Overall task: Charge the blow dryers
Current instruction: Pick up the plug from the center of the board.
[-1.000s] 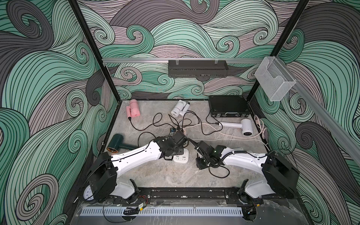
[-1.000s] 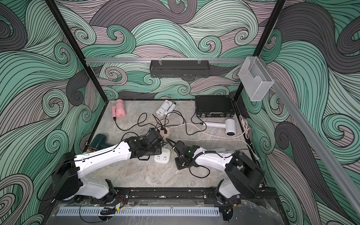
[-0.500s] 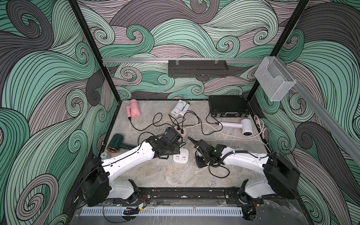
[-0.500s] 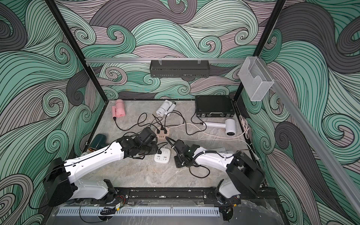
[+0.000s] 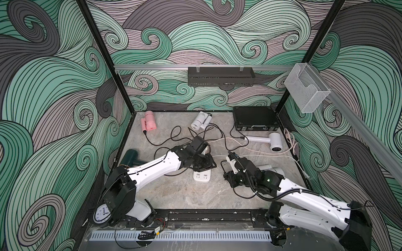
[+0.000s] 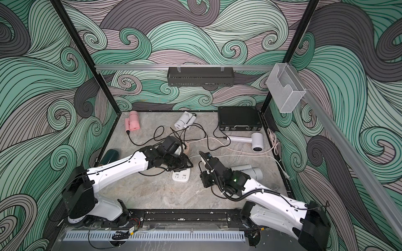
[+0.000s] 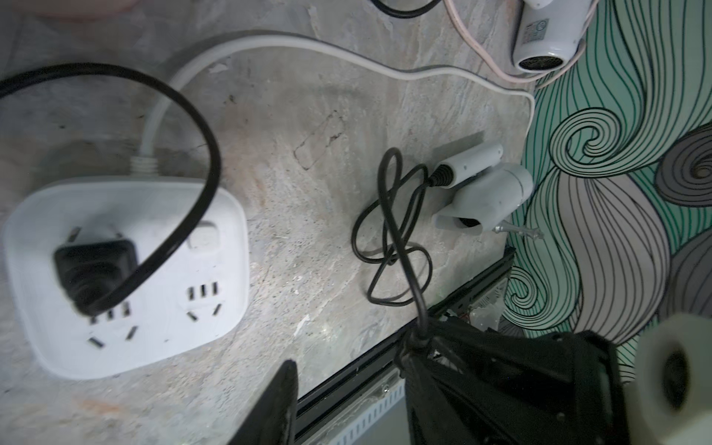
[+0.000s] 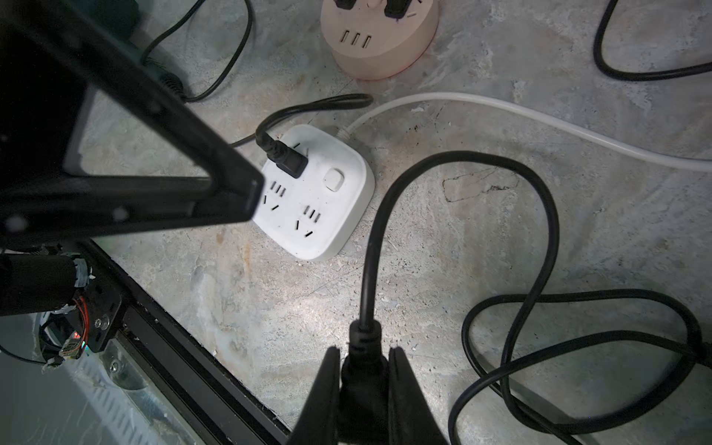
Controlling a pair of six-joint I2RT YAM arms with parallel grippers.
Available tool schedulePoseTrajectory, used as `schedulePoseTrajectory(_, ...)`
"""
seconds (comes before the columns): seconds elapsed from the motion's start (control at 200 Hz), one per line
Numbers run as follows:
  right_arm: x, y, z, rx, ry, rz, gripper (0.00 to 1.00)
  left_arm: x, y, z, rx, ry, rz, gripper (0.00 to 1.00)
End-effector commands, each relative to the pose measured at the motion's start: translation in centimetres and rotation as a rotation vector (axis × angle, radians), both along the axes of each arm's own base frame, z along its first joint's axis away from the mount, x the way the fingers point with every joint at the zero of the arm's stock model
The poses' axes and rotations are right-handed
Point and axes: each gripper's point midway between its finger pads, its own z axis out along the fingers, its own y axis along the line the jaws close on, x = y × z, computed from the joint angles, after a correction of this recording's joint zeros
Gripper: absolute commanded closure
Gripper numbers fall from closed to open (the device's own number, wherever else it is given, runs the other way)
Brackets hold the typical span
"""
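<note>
Several blow dryers lie on the stone floor: pink, folded white, white, dark green and light grey beside the right arm. The grey dryer's black cord runs to its plug, and my right gripper is shut on that plug just above the floor. The square white hub carries one black plug in a corner socket. My left gripper hovers over the hub, open, one finger showing and nothing between the jaws.
A round peach hub with two plugs in it stands behind the white hub. Black cords loop across the middle of the floor. A black case sits at the back right. The black front rail runs close to my right gripper.
My right gripper has closed on the grey dryer's plug. The left arm drew back from the white hub, then swung forward over it again, leaving the other plug seated.
</note>
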Motion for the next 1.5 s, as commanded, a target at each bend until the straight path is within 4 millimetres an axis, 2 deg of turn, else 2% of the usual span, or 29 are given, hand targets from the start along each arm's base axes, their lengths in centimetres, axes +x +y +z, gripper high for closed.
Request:
schedulePoseTrajectory(0.0,0.5,0.3,0.7,0.01,-0.048,-0.008,0.86,0.3,-3.1,1.5,-0.124,0.03,-0.047,0.55)
schedulePoseTrajectory(0.085,0.5,0.7,0.7,0.013,-0.056,-0.005,0.86,0.5,-3.8,1.2,-0.139,0.045,-0.055,0.56)
schedulePoseTrajectory(0.225,0.9,1.1,0.3,-0.002,-0.063,-0.005,0.86,0.4,-4.2,0.5,-0.139,0.069,-0.07,0.64)
schedulePoseTrajectory(0.385,1.6,2.1,0.6,0.002,-0.088,0.008,0.86,0.3,-5.0,0.4,-0.174,0.099,-0.081,0.66)
schedulePoseTrajectory(0.43,1.7,2.3,0.4,-0.007,-0.089,0.008,0.86,0.3,-5.1,0.3,-0.176,0.107,-0.082,0.69)
schedulePoseTrajectory(0.485,2.0,2.3,0.4,-0.011,-0.095,0.003,0.86,0.1,-5.1,0.1,-0.164,0.124,-0.087,0.74)
schedulePoseTrajectory(0.796,2.3,3.0,0.7,-0.002,-0.113,0.017,0.86,-0.6,-4.4,-1.4,-0.098,0.161,-0.092,0.79)
schedulePoseTrajectory(0.936,2.3,2.9,0.4,0.001,-0.108,0.013,0.86,-0.3,-4.6,-1.5,-0.102,0.158,-0.089,0.96)
schedulePoseTrajectory(0.996,2.1,2.9,0.3,-0.001,-0.101,0.015,0.81,-0.2,-4.6,-1.6,-0.098,0.148,-0.091,1.0)
schedulePoseTrajectory(1.106,1.7,2.8,0.6,-0.004,-0.088,0.034,0.68,-0.1,-4.1,-1.2,-0.078,0.107,-0.112,1.0)
schedulePoseTrajectory(1.206,1.0,2.8,1.9,0.027,-0.079,0.093,0.65,-0.1,-3.3,-1.0,-0.041,0.049,-0.154,1.0)
schedulePoseTrajectory(1.331,0.0,2.8,3.2,0.111,-0.004,0.168,0.57,-0.3,-2.6,-0.7,-0.017,-0.049,-0.234,1.0)
schedulePoseTrajectory(1.496,-0.4,2.8,3.2,0.151,0.116,0.236,0.57,-0.5,-2.3,0.1,-0.039,-0.137,-0.306,1.0)
